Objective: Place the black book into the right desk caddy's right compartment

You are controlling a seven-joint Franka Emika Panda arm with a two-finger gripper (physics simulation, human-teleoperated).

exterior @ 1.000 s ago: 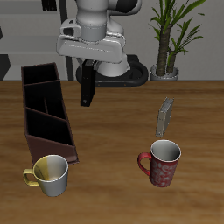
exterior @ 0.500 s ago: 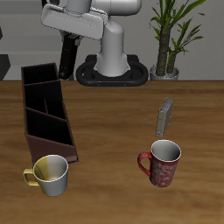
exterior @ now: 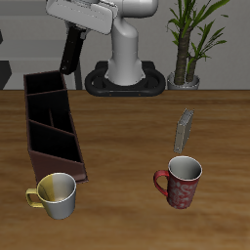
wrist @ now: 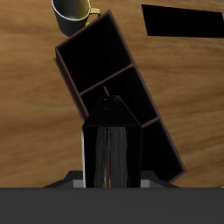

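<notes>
From the front, the two-finger hand (exterior: 69, 44) hangs high over the far end of the long reddish-brown wooden caddy with the black interior (exterior: 51, 125), closed on the thin black hardcover book (exterior: 70, 51), which it holds upright and slightly tilted, clear of the desk (exterior: 125, 146). The caddy lies on the wooden desk, running from the far side toward the front edge, split into four sections; its squarish end section, the right compartment (exterior: 41, 85), is the one farthest back, just below the book, and shows only its black floor. Near the caddy's front end stands a pale yellow-handled mug (exterior: 56, 194). Well apart from it, across the desk, a dark red mug (exterior: 180, 182) stands near the front edge, with a slim grey book (exterior: 184, 129) upright just behind it. A potted green plant (exterior: 190, 41) stands beyond the desk's far edge. From the wrist, the black book (wrist: 111, 144) fills the centre between the fingers (wrist: 140, 166), seen edge-on, with the caddy (wrist: 114, 83) below it on the desk, running diagonally, the squarish end section (wrist: 163, 153) nearest the book and the pale mug (wrist: 73, 9) at the opposite end.
</notes>
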